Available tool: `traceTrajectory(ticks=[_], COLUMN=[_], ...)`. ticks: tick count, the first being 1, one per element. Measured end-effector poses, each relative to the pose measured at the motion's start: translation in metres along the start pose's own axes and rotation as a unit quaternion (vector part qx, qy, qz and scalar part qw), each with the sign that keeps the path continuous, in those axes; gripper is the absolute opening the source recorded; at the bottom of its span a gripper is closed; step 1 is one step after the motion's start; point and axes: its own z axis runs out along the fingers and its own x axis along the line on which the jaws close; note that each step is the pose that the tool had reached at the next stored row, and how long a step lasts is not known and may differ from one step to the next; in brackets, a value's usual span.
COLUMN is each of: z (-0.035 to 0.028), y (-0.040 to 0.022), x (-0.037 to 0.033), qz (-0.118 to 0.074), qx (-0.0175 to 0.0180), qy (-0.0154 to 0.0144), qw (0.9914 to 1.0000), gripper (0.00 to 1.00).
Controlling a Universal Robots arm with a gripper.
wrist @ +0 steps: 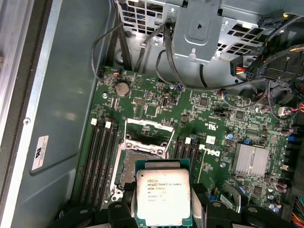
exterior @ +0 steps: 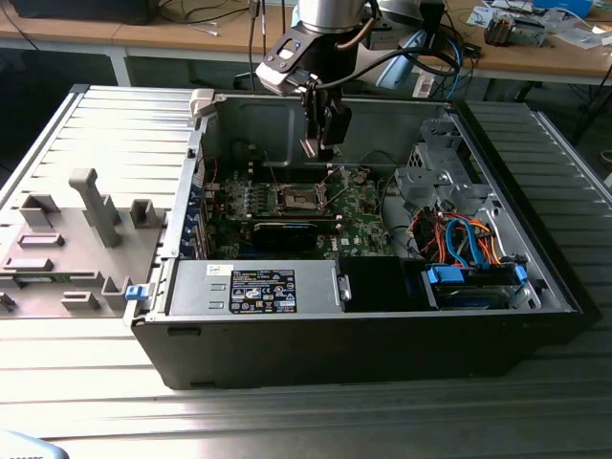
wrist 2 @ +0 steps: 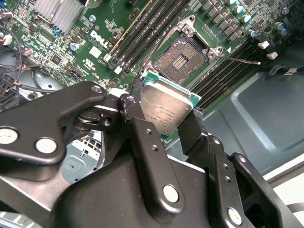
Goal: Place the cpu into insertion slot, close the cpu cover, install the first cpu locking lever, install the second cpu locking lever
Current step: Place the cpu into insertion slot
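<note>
My gripper [exterior: 321, 145] hangs inside the open computer case, above the green motherboard [exterior: 359, 210], and is shut on the cpu [wrist 2: 166, 105]. In both wrist views the black fingers [wrist 2: 135, 114] clamp the chip by two opposite edges, its silvery top [wrist: 164, 197] facing the camera. The insertion slot [wrist: 136, 159] lies open below the chip, a dark square with a silver rim [wrist 2: 182, 58], also seen in the exterior view [exterior: 298, 199]. The cpu cover [wrist: 148, 128] stands flipped up at the slot's far edge. A thin locking lever [wrist 2: 242, 60] sticks out beside the socket.
Black memory slots [wrist: 99, 156] flank the socket. A silver heatsink [wrist: 251, 161] sits on the board. Bundled cables [exterior: 459, 239] and a metal drive cage [exterior: 435, 172] fill the exterior view's right side. The power supply [exterior: 253, 287] lies along the case's near wall.
</note>
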Motion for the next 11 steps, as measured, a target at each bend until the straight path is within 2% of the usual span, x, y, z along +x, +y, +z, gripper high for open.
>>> traceTrajectory(ticks=[11], z=[0.0002], y=[0.0000], x=[0.0000], qz=[0.002], qx=[0.0001], qy=[0.0000], qw=[1.00000], gripper=[0.55])
